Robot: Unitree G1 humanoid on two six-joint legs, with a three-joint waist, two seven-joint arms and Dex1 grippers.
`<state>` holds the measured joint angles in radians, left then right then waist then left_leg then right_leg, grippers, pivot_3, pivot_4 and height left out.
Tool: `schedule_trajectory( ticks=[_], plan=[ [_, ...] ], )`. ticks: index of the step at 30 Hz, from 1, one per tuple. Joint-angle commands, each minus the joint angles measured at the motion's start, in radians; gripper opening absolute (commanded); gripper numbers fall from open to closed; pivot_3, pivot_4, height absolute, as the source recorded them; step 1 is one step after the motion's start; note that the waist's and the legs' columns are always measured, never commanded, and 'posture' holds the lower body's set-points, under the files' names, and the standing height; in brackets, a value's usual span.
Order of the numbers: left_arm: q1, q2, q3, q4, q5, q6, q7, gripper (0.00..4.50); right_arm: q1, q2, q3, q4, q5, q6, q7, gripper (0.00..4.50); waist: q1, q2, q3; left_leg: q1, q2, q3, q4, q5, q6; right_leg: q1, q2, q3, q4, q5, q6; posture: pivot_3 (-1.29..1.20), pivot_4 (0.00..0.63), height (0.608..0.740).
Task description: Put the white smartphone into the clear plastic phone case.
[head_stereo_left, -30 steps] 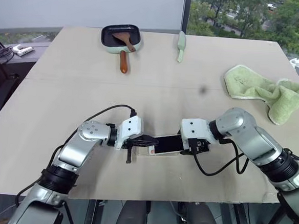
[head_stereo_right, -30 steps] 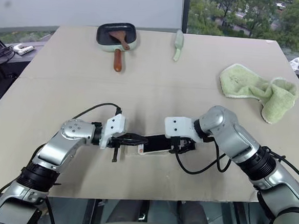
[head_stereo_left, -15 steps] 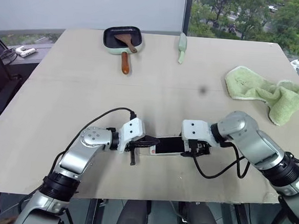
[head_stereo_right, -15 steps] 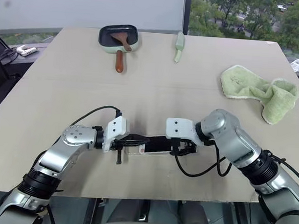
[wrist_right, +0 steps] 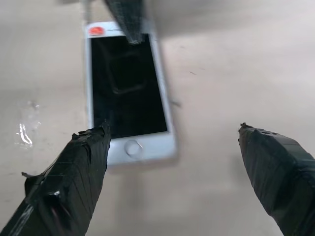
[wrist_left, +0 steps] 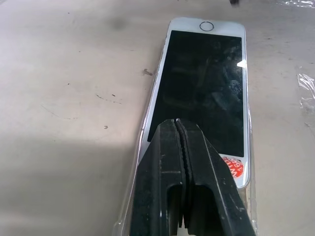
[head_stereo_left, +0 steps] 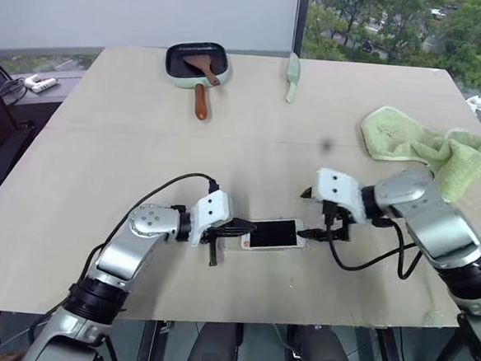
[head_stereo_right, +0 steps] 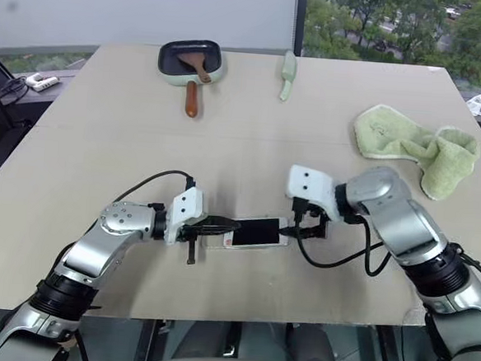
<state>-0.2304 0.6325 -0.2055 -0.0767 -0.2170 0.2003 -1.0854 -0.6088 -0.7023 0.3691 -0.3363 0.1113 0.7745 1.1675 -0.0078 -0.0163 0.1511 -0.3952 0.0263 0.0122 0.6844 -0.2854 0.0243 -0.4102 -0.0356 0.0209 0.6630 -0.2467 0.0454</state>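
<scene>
The white smartphone (head_stereo_left: 273, 233) lies screen-up in the clear plastic phone case (wrist_left: 140, 162) near the table's (head_stereo_left: 144, 141) front edge. The left gripper (wrist_left: 183, 162), clenched, presses its left end. The right gripper (head_stereo_left: 316, 214) has just released the phone's right end and lifted away with fingers spread, but seating is not yet finished.

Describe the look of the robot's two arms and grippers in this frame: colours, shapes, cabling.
Both arms are rounded silver-grey segments with black joint bands. Each wrist carries a white boxy housing, with a loose black cable looping back. The left gripper and right gripper each have two tapered black fingers.
</scene>
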Motion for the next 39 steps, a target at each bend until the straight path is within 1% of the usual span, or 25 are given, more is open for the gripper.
schedule_trajectory(
  ticks=[1,2,3,4,5,6,9,10,11,13,15,19,22,25,30,39],
  plan=[
    [0.042,0.026,-0.002,-0.01,0.01,0.032,0.002,0.0,0.023,-0.023,-0.067,-0.052,0.052,0.019,-0.011,4.41,-0.002,0.0,0.0,0.0,0.0,0.0,0.0,0.0,0.0,0.0,0.0,0.0,0.0,0.0,0.0,0.0,0.15,0.74],
    [0.062,0.03,0.025,-0.048,-0.019,0.044,0.006,0.0,0.039,-0.029,-0.093,-0.059,0.071,0.031,-0.017,3.89,-0.003,0.0,0.0,0.0,0.0,0.0,0.0,0.0,0.0,0.0,0.0,0.0,0.0,0.0,0.0,0.0,0.15,0.74],
    [0.079,0.033,0.054,-0.083,-0.047,0.054,0.011,0.0,0.058,-0.042,-0.113,-0.07,0.088,0.036,-0.016,3.64,-0.004,0.0,0.0,0.0,0.0,0.0,0.0,0.0,0.0,0.0,0.0,0.0,0.0,0.0,0.0,0.0,0.15,0.74],
    [0.092,0.037,0.078,-0.114,-0.07,0.065,0.016,0.0,0.079,-0.059,-0.124,-0.08,0.1,0.035,-0.012,3.13,-0.004,0.0,0.001,0.0,0.001,0.0,0.0,0.0,0.0,0.0,0.0,0.001,0.0,0.0,0.0,0.0,0.15,0.74],
    [0.103,0.041,0.107,-0.146,-0.098,0.076,0.017,0.0,0.097,-0.072,-0.127,-0.085,0.105,0.032,-0.013,2.74,-0.004,0.0,0.001,-0.001,0.003,0.001,0.0,0.0,0.0,-0.001,0.0,0.001,-0.001,0.0,0.0,0.0,0.15,0.74],
    [0.107,0.044,0.144,-0.176,-0.133,0.097,0.029,0.0,0.112,-0.084,-0.124,-0.085,0.104,0.025,-0.018,2.16,-0.004,0.0,0.001,-0.002,0.003,0.001,0.0,0.0,0.0,-0.001,0.0,0.001,-0.001,0.0,0.0,0.0,0.15,0.74],
    [0.125,0.069,0.251,-0.233,-0.212,0.148,0.05,0.0,0.133,-0.104,-0.105,-0.085,0.1,0.013,-0.031,0.8,-0.004,-0.001,0.003,-0.002,0.004,0.0,0.0,0.0,0.0,-0.002,0.0,0.0,-0.001,0.0,0.0,0.0,0.15,0.74],
    [0.132,0.077,0.269,-0.24,-0.223,0.157,0.05,0.0,0.134,-0.105,-0.102,-0.083,0.1,0.011,-0.033,0.34,-0.004,-0.001,0.003,-0.002,0.004,0.0,0.0,0.0,0.0,-0.002,0.0,0.0,-0.001,0.0,0.0,0.0,0.15,0.74],
    [0.148,0.093,0.29,-0.238,-0.225,0.158,0.044,0.0,0.134,-0.106,-0.096,-0.08,0.097,0.008,-0.035,0.04,-0.005,0.0,0.003,-0.002,0.005,0.0,0.0,0.0,0.0,-0.002,0.0,0.0,-0.001,0.0,0.0,0.0,0.15,0.74],
    [0.196,0.148,0.335,-0.184,-0.189,0.132,0.029,0.0,0.129,-0.103,-0.073,-0.058,0.079,-0.009,-0.043,0.04,-0.01,0.0,0.003,-0.001,0.005,0.001,-0.001,0.0,0.0,-0.002,0.001,0.0,-0.001,0.0,0.0,0.0,0.15,0.74],
    [0.227,0.178,0.35,-0.146,-0.173,0.115,0.018,0.0,0.122,-0.106,-0.049,-0.04,0.062,-0.023,-0.049,0.04,-0.012,0.0,0.003,-0.001,0.005,0.003,-0.001,0.0,0.0,-0.002,0.001,0.001,-0.001,0.0,0.0,0.0,0.15,0.74],
    [0.239,0.164,0.356,-0.128,-0.23,0.142,0.001,0.0,0.104,-0.131,0.003,-0.015,0.008,-0.041,-0.051,0.04,0.002,-0.001,0.004,-0.002,0.005,0.002,-0.002,0.0,0.0,-0.003,0.0,0.0,-0.002,0.0,0.0,0.0,0.15,0.74],
    [0.234,0.176,0.311,-0.101,-0.188,0.11,-0.026,0.0,0.095,-0.143,0.023,-0.012,-0.013,-0.043,-0.048,0.04,0.004,-0.001,0.005,-0.003,0.005,0.003,-0.001,0.0,0.0,-0.003,0.0,0.0,-0.002,0.0,0.0,0.0,0.15,0.74],
    [0.203,0.16,0.271,-0.09,-0.184,0.12,-0.033,0.0,0.087,-0.139,0.027,-0.026,-0.008,-0.029,-0.043,0.04,0.001,-0.001,0.005,-0.002,0.005,0.003,-0.001,0.0,0.0,-0.003,0.0,0.001,-0.002,0.0,0.0,0.0,0.15,0.74],
    [0.143,0.152,0.175,-0.073,-0.132,0.119,-0.042,0.0,0.07,-0.129,0.04,-0.05,-0.006,-0.006,-0.043,0.04,-0.002,-0.001,0.005,-0.002,0.005,0.003,-0.001,0.0,0.0,-0.003,0.001,0.001,-0.002,0.0,0.0,0.0,0.15,0.74],
    [0.112,0.127,0.103,-0.08,-0.104,0.139,-0.029,0.0,0.027,-0.089,0.094,-0.065,-0.016,0.026,-0.052,0.04,-0.003,-0.001,0.005,-0.002,0.005,0.003,-0.001,0.0,0.0,-0.003,0.001,0.001,-0.002,0.0,0.0,0.0,0.15,0.74]
  ],
)
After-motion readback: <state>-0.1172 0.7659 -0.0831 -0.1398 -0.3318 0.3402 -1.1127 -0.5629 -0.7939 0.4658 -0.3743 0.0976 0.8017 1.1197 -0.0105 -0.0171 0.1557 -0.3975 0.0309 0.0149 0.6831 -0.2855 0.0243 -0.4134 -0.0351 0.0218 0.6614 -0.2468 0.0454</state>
